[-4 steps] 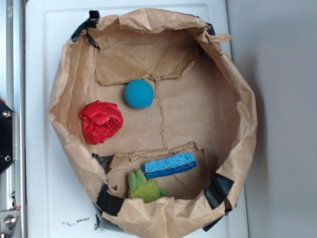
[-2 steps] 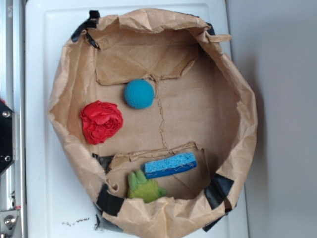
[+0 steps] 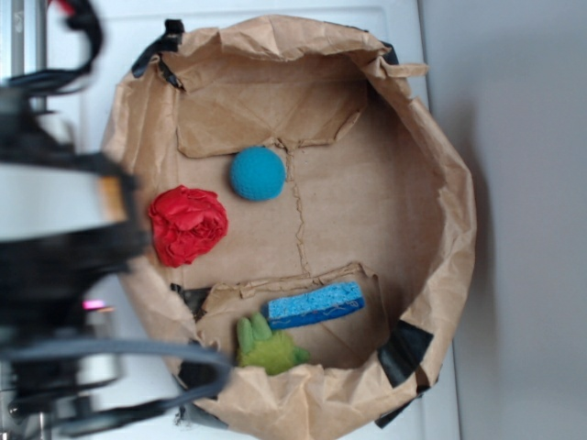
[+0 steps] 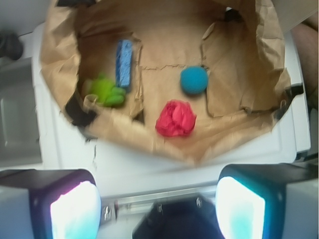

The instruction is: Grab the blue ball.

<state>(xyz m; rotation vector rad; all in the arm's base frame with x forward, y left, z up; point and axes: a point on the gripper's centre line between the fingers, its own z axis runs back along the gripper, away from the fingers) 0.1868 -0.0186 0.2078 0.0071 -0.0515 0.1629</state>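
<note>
**A:** Where is the claw, and how do its fingers stand?

**B:** In the wrist view the gripper [image 4: 158, 204] fills the bottom edge of the frame. Its two fingers [image 4: 75, 211] sit at the lower left and lower right corners, spread wide, with nothing between them. It hangs over the white surface [image 4: 149, 167], outside the bag. In the exterior view the arm [image 3: 64, 266] is a dark blur along the left edge, and the claw itself cannot be made out there.

**A:** What lies nearest it?

**B:** The rim of a crumpled brown paper bag [image 3: 440, 183], rolled down into a shallow bowl and patched with black tape. Just inside that rim, a red ruffled cloth wad [image 3: 188, 225] rests on the bag floor.

**A:** And the blue ball?

**B:** The blue ball [image 3: 257, 173] lies on the bag floor, upper centre in the exterior view, up and to the right of the red wad and apart from it. In the wrist view it [image 4: 193, 80] is right of centre, above the wad.

**A:** Anything else inside?

**B:** A flat blue sponge [image 3: 315, 304] at the lower middle of the exterior view, and a green toy [image 3: 266, 346] just below it, near the rim.
</note>
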